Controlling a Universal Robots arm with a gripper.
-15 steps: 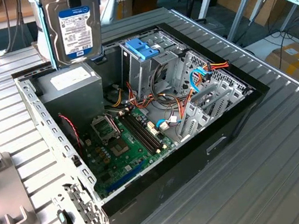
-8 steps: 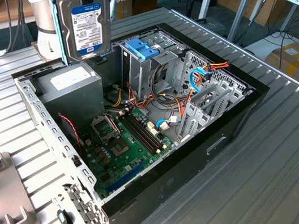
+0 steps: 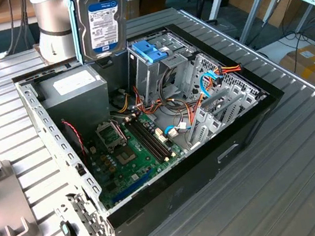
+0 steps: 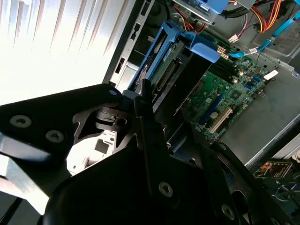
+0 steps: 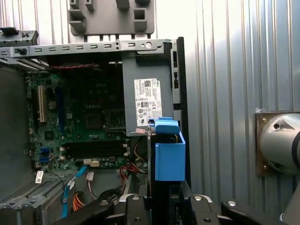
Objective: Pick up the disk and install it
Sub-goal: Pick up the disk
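Observation:
The disk (image 3: 99,22) hangs upright above the back of the open computer case (image 3: 243,140), its white-and-blue label facing the exterior camera and its light-blue rails along both sides. My gripper (image 5: 164,199) is shut on the disk's upper end. In both wrist views the disk (image 5: 168,161) shows edge-on between the black fingers (image 4: 146,110), with its blue carrier (image 4: 157,51) pointing down at the case. The disk is beside the metal drive cage (image 3: 159,72) with the blue latch (image 3: 149,49), a little above it and toward the exterior view's left.
Inside the case lie the green motherboard (image 3: 128,144), the grey power supply (image 3: 74,89) and loose orange and blue cables (image 3: 212,81). The arm's base (image 3: 53,17) stands behind the case. A grey fixture (image 3: 2,204) sits on the ribbed table at the exterior view's left.

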